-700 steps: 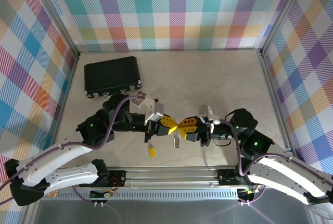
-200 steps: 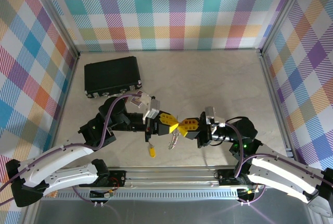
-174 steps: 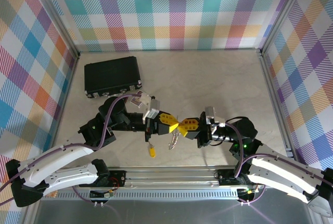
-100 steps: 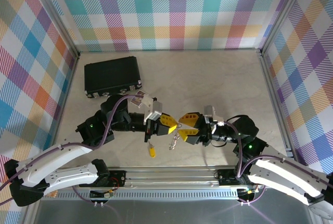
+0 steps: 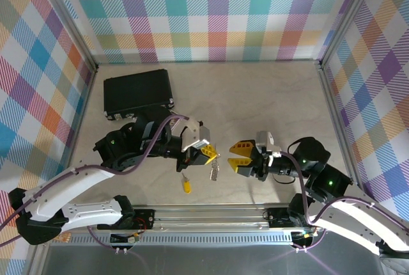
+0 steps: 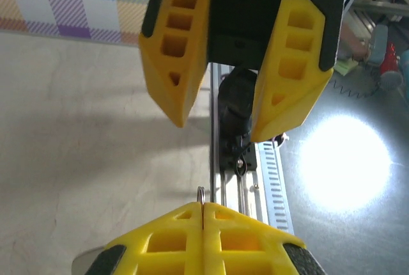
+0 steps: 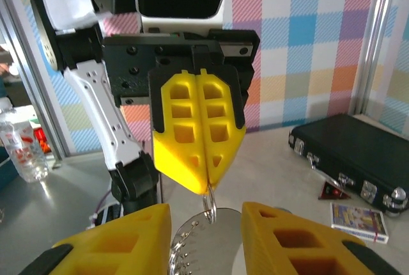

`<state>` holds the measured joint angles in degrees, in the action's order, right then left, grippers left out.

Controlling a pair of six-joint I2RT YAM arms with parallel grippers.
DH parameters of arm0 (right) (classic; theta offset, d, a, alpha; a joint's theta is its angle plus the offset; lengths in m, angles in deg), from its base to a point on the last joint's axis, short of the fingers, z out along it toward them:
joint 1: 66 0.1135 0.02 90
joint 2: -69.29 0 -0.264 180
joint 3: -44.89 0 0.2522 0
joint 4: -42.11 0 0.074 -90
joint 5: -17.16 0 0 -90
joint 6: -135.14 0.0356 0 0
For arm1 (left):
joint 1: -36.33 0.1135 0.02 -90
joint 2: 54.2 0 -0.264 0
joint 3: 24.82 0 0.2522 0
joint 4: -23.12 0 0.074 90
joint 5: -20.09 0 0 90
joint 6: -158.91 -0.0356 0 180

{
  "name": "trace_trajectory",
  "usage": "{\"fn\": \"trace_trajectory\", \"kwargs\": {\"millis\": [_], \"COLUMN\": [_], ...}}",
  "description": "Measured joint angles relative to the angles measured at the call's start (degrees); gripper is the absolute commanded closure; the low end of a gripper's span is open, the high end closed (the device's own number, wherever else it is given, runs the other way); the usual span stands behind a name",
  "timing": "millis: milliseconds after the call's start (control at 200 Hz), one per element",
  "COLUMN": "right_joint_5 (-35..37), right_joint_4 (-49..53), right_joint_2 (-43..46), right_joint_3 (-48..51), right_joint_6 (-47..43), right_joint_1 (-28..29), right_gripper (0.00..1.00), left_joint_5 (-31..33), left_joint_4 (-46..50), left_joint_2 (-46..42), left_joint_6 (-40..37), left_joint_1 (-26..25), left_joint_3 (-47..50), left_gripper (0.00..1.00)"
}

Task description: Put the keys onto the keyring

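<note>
The left arm's yellow fingers (image 6: 167, 242) are pressed flat together. Nipped in the seam between them is the thin wire of the silver-grey metal keyring (image 7: 209, 209), which hangs below them with its fringe of little silver pieces dangling over the pale desk (image 5: 268, 102). Facing them, tip to tip but apart, the right arm's yellow fingers (image 7: 118, 244) stand part open and hold nothing, with the ring hanging in the gap between the two arms. The small key with the yellow plastic head (image 5: 186, 186) is not on the ring. It lies flat on the desk just beside the left fingers, on the side nearer the arm bases, with its thin silver blade pointing away from the rail. Well off toward the back left sits a black rectangular case (image 5: 137, 93). To my eye the step in hand is taking the ring with the free right fingers. I'd come in square to the wire and pinch across it rather than the fringe, since a shallow nip on something so thin could let it slide away. The ring should be held steady so the fringe doesn't swing into the path.
</note>
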<state>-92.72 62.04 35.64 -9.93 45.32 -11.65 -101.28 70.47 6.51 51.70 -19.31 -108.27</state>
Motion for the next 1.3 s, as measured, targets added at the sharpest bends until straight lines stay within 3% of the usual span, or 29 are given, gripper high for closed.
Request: {"fn": "trace_trajectory", "kwargs": {"millis": [670, 905, 1060, 1180, 1300], "right_joint_5": [-1.03, -2.32, -2.54, -2.43, -2.21], "right_joint_4": [1.40, -0.15, -0.13, -0.92, -3.58], "right_joint_2": [-5.84, -6.43, -6.80, -5.81, -3.02], "right_joint_3": [0.13, 0.61, 0.61, 1.36, 3.91], "right_joint_6": [-0.66, 0.28, 0.39, 0.44, 0.85], "right_joint_1": [0.00, 0.07, 0.07, 0.07, 0.11], "right_gripper": [0.83, 1.00, 1.00, 1.00, 1.00], "left_joint_5": [-0.02, 0.02, 0.04, -0.09, 0.04], "left_joint_4": [1.25, 1.42, 1.46, -1.57, -7.45], "left_joint_2": [2.01, 2.03, 2.01, 0.94, -3.08], "left_joint_6": [-0.66, -0.66, -0.39, 0.94, 4.44], "left_joint_1": [0.00, 0.00, 0.00, 0.00, -0.02], "left_joint_3": [0.00, 0.00, 0.13, 2.12, 6.99], "left_gripper": [1.00, 1.00, 1.00, 0.77, 0.72]}}
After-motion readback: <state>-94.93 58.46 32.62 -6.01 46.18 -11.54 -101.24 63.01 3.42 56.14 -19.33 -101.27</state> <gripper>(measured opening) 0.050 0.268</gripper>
